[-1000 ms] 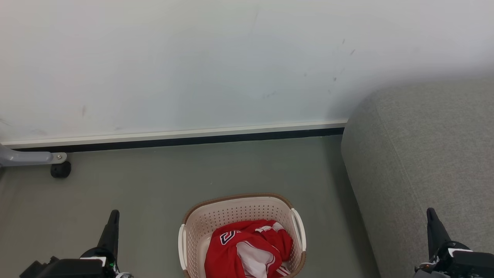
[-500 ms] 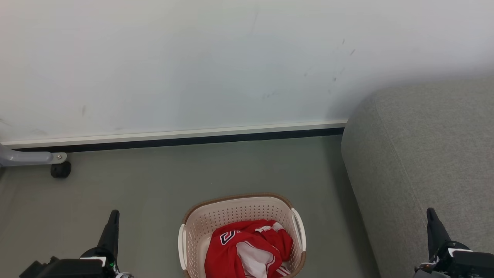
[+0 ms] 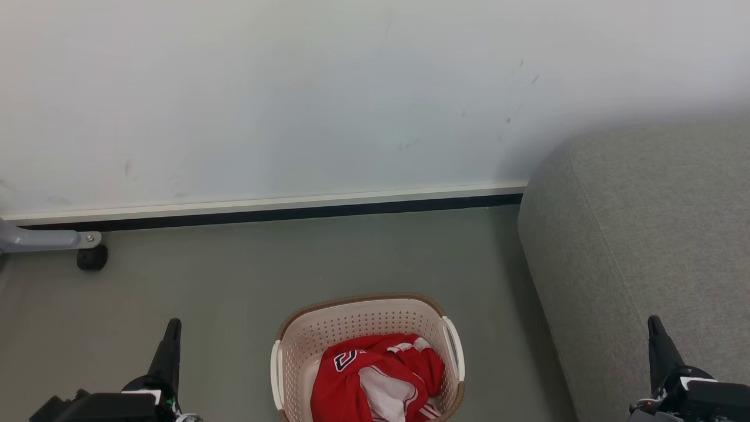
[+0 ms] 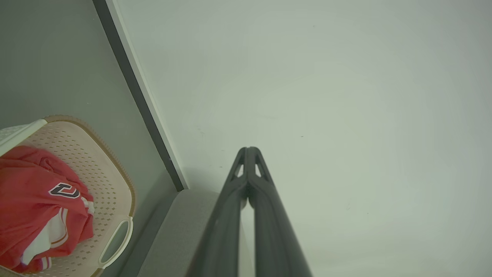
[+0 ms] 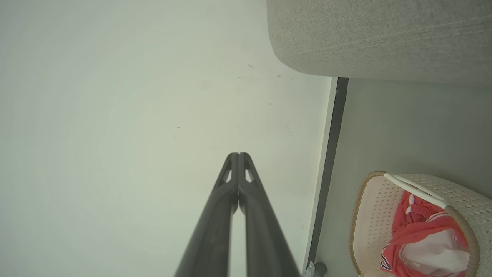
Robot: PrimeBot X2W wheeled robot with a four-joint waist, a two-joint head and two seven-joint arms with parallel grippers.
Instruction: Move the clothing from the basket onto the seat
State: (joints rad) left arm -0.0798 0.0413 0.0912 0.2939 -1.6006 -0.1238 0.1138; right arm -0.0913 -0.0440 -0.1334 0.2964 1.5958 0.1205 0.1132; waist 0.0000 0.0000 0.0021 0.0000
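A white wall (image 3: 293, 88) meets the grey floor (image 3: 293, 264). A grey leg (image 3: 41, 239) with a black wheel (image 3: 92, 258) sits at the floor's left edge.

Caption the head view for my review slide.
The left pincer and right pincer, both shut, flank the basket of red clothing; grey seat at right.

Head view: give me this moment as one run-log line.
stage: pick not started | red clothing: in basket | basket: on floor, left of seat | left fingers: shut, empty | right fingers: shut, empty
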